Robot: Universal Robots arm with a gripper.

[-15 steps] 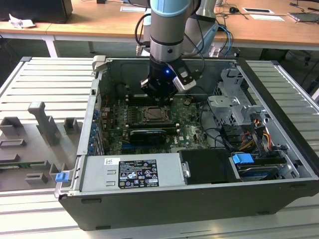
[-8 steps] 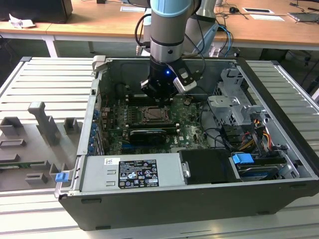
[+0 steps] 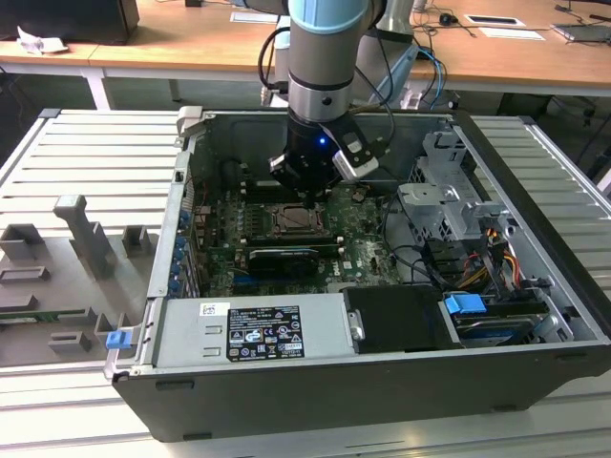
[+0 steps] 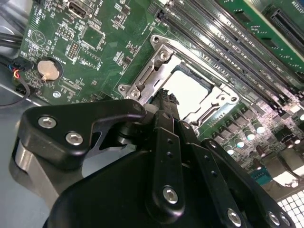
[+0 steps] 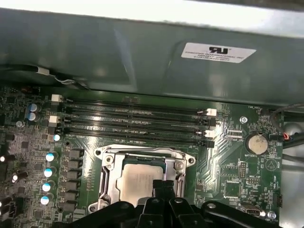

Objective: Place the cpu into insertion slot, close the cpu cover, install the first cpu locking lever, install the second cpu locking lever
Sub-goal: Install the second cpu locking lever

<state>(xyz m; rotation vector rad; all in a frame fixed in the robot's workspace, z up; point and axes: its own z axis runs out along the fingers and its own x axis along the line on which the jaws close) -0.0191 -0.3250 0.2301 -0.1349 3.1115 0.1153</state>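
Claw (image 5: 164, 187) hangs directly above the cpu (image 5: 135, 183), which lies flat in the insertion slot (image 5: 109, 178) beside the memory slots (image 5: 135, 121); it grips nothing.

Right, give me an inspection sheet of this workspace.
Surface: ribbed grey table carrying an open PC case.
Job's things: cpu lies in the slot; cover frames it.
Clutter: grey fixtures at the exterior view's left.
Gripper: gripper sits over the cpu's edge, holding nothing.
Cables: bundle beside the drive bay; arm leads.
Surroundings: wooden desks behind.
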